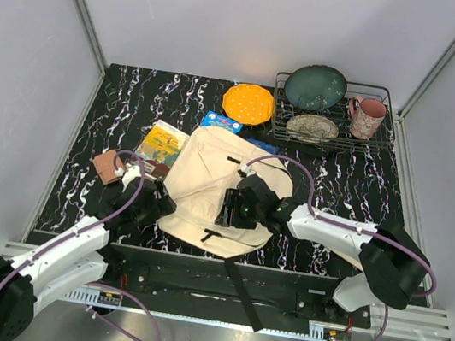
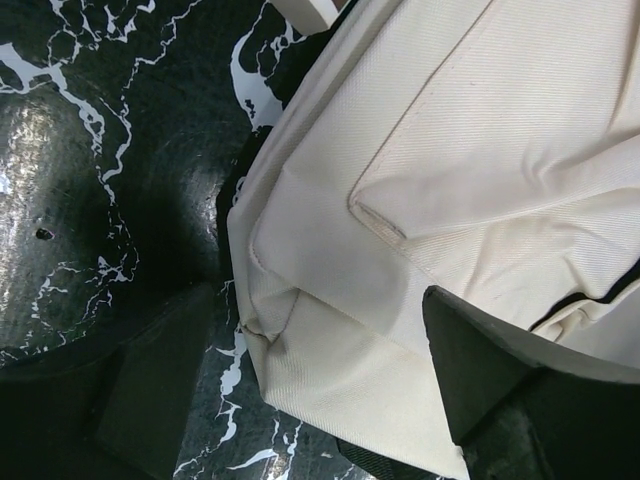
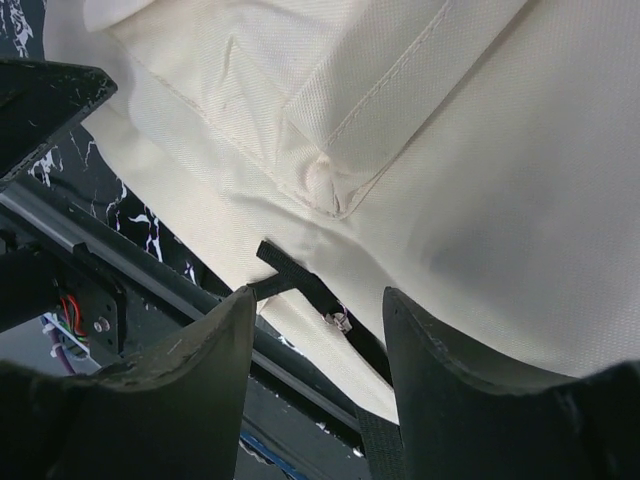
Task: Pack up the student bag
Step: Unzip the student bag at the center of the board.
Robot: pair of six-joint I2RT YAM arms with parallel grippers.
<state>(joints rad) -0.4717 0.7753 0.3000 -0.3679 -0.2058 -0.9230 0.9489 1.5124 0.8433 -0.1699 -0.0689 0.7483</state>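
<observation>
While the student bag [image 1: 208, 186] lies flat at the near middle of the tabletop [image 1: 126, 98], both of your arms reach to its near end.
Your left jaws stand spread around the bag's near-left corner, one finger [image 2: 480, 380] over the cream fabric, the other finger [image 2: 150, 400] beside it above the marbled top; your right jaws stand apart too, pinching nothing, with a black zipper pull [image 3: 295, 280] between them; a yellow book [image 1: 162, 145] lies just beside the bag's left edge; a blue book [image 1: 221, 122] sits at its far end.
</observation>
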